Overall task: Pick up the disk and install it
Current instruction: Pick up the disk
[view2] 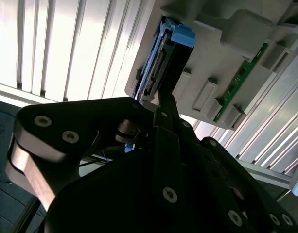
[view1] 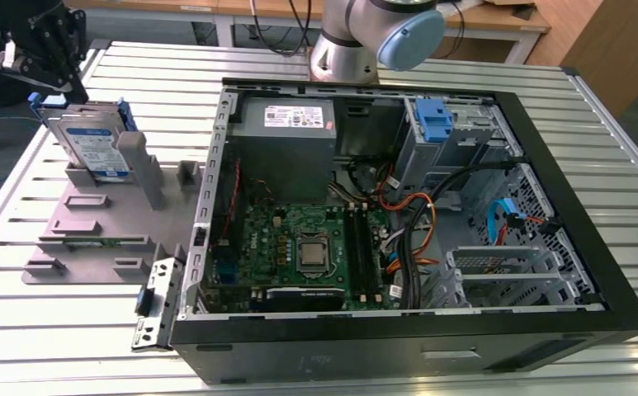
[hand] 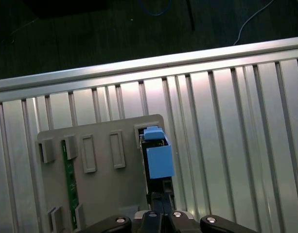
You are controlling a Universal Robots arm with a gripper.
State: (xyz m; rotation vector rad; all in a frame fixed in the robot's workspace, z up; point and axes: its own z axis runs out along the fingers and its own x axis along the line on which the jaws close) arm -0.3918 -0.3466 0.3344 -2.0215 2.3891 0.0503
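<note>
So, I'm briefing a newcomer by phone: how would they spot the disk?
Find the open computer case on the slatted table; beside it, on the exterior view's left, lies a grey slotted holder. The disk stands on edge at its far end, the only silver slab with blue rails and a blue-and-white label.

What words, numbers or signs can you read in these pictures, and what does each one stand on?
Blue-and-white label on the disk: it bears print, too small to read.
White sticker on the power supply: it bears print, too small to read.
No other text can be made out in any view.
</note>
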